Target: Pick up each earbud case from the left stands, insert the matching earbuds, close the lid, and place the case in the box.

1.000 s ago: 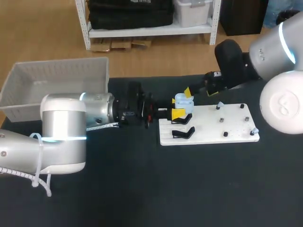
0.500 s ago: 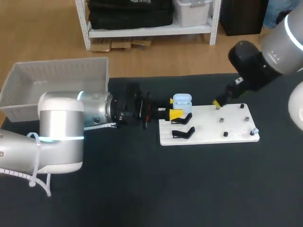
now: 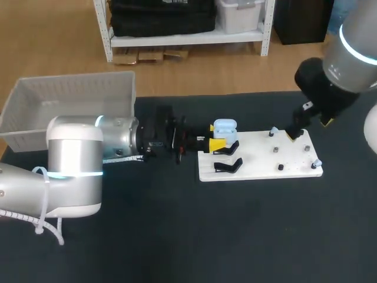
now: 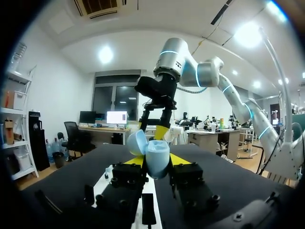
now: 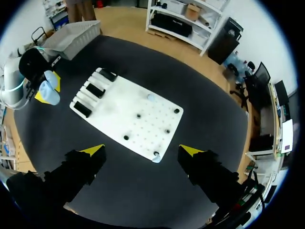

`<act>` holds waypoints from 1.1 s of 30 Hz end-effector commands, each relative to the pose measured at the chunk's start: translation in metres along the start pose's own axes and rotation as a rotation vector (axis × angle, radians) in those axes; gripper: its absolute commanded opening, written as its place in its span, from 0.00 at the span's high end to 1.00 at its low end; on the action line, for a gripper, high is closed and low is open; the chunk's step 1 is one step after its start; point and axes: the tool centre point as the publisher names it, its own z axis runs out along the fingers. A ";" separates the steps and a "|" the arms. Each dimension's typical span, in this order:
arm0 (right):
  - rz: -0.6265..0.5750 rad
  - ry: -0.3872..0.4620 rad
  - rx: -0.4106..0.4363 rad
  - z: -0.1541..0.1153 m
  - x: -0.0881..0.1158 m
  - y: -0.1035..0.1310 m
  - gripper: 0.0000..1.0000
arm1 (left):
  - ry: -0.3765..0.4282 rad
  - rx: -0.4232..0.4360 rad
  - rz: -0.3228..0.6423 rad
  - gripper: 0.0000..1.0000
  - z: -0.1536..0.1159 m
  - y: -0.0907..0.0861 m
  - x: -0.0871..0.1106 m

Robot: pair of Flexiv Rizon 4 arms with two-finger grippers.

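My left gripper point(image 3: 218, 141) is shut on a light blue earbud case point(image 3: 225, 127) whose lid stands open, over the left end of the white board point(image 3: 256, 160). In the left wrist view the case point(image 4: 155, 156) sits between the yellow fingertips point(image 4: 179, 159). Two small pale earbuds point(image 3: 273, 131) point(image 3: 317, 163) rest on the board's pegs. Black stands point(image 3: 227, 167) line the board's left side. High over the board's right end, my right gripper point(image 3: 307, 128) hangs open and empty. Its wrist view looks down on the board point(image 5: 119, 114), an earbud point(image 5: 151, 98) and the held case point(image 5: 49, 91).
A white basket point(image 3: 70, 97) stands at the back left of the black table, behind my left arm. Several dark pegs point(image 3: 275, 150) stick up from the board. Black stands point(image 5: 95, 89) show along the board's edge nearest the left gripper.
My right arm has swung from beside the case to the right, over the board's right end. My left gripper has drawn back slightly left with the case.
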 end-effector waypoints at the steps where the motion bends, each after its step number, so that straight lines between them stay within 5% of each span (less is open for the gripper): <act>1: 0.004 0.002 0.043 0.008 0.003 0.003 0.00 | 0.005 0.002 0.009 1.00 0.000 0.002 0.001; 23: 0.074 0.152 0.074 0.044 0.033 -0.025 0.00 | 0.022 -0.010 0.020 1.00 0.001 0.000 0.006; 33: 0.037 0.183 -0.047 0.063 0.052 -0.027 0.19 | 0.022 -0.010 0.020 1.00 0.001 0.000 0.006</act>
